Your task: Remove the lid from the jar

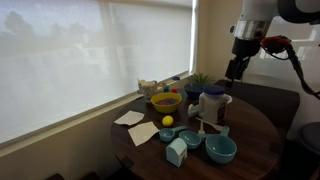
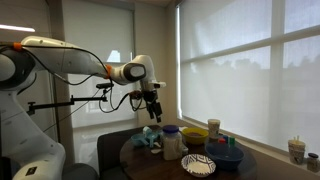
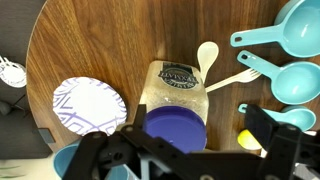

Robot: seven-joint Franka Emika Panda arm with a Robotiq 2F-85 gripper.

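Note:
The jar (image 3: 177, 84) is tall and whitish with a printed label. It stands on the round wooden table (image 3: 110, 40) with the dark-blue lid (image 3: 172, 128) on top. The jar also shows in both exterior views (image 1: 211, 106) (image 2: 171, 144), with the lid on it (image 1: 213, 93) (image 2: 171, 129). My gripper (image 3: 178, 138) is open and empty. It hangs well above the jar, with its dark fingers to either side of the lid in the wrist view. In both exterior views the gripper (image 1: 233, 72) (image 2: 153, 114) is high above the table and clear of the jar.
A patterned white plate (image 3: 88, 105), teal measuring cups (image 3: 296, 82), a pale spoon and fork (image 3: 207, 58) and a yellow fruit (image 3: 247, 138) lie round the jar. A yellow bowl (image 1: 166, 101), a teal carton box (image 1: 177, 152) and teal bowls (image 1: 220, 149) share the table, with a plant beyond it.

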